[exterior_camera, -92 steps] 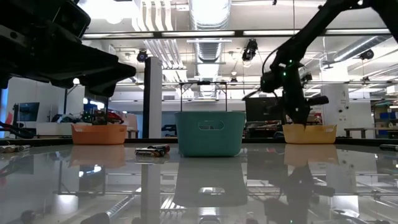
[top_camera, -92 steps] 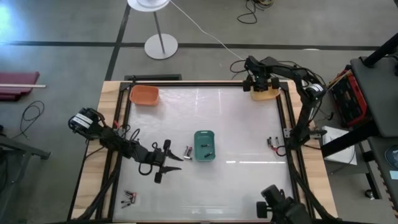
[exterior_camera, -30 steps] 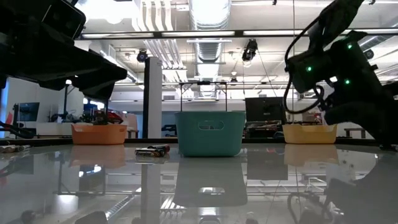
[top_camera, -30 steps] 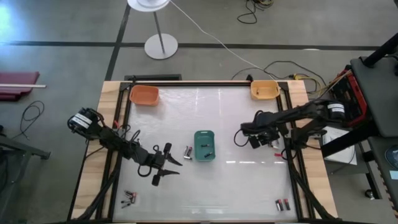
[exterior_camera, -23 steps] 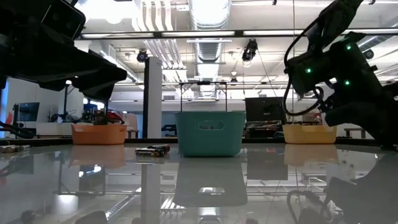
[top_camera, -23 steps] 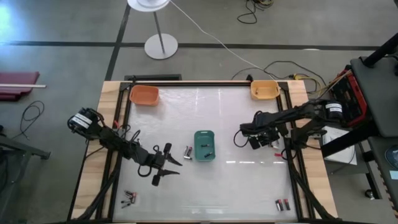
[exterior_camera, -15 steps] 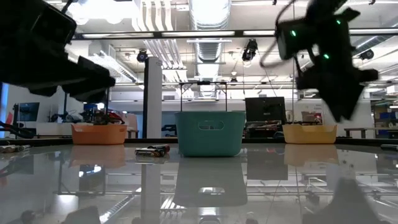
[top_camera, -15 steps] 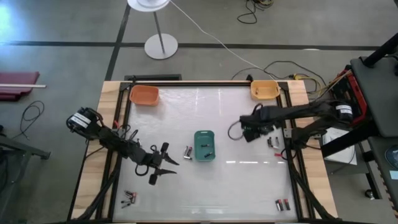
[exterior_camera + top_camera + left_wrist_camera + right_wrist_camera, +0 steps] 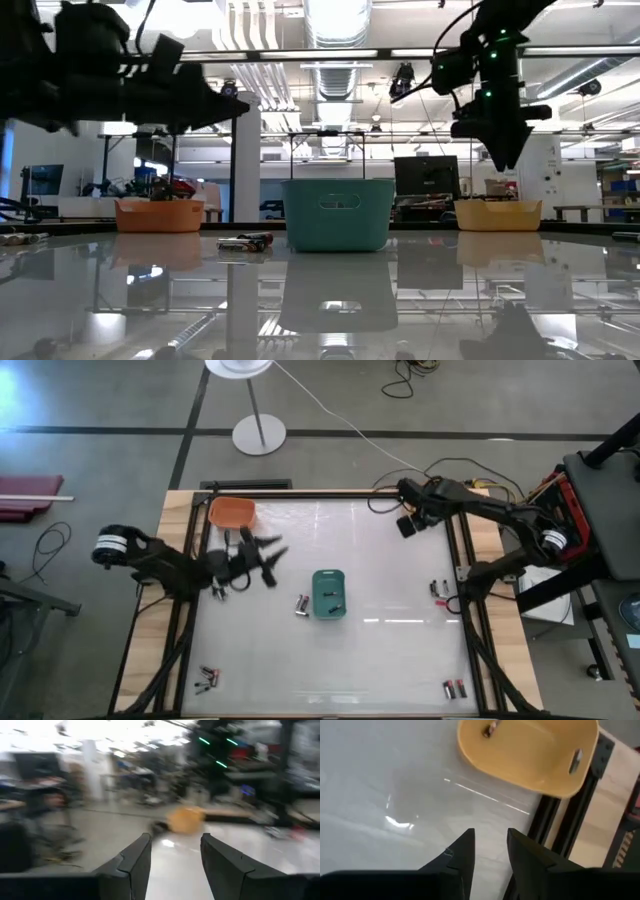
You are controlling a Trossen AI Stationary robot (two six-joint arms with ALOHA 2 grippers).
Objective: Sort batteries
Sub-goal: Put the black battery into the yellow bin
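We had swung our right gripper [image 9: 408, 526], fingers narrowly parted and apparently empty, back toward the yellow bin [image 9: 530, 755] at one o'clock; left gripper [image 9: 262, 553], spread empty, had lifted.

You had three bins on the surface [image 9: 400, 650]: an orange bin [image 9: 231, 512] at the upper left of the frame, a yellow bin [image 9: 530, 750] at the upper right, and a teal bin [image 9: 328, 595] in the middle. Two arms were over it, each with one tool, the left tool [image 9: 262, 552] and the right tool [image 9: 407, 526]. Loose batteries lay in five small clusters: beside the teal bin [image 9: 301, 603], left edge, lower left [image 9: 207, 678], right edge [image 9: 437, 590], and lower right [image 9: 454, 687]. One battery [image 9: 491, 727] showed in the yellow bin.
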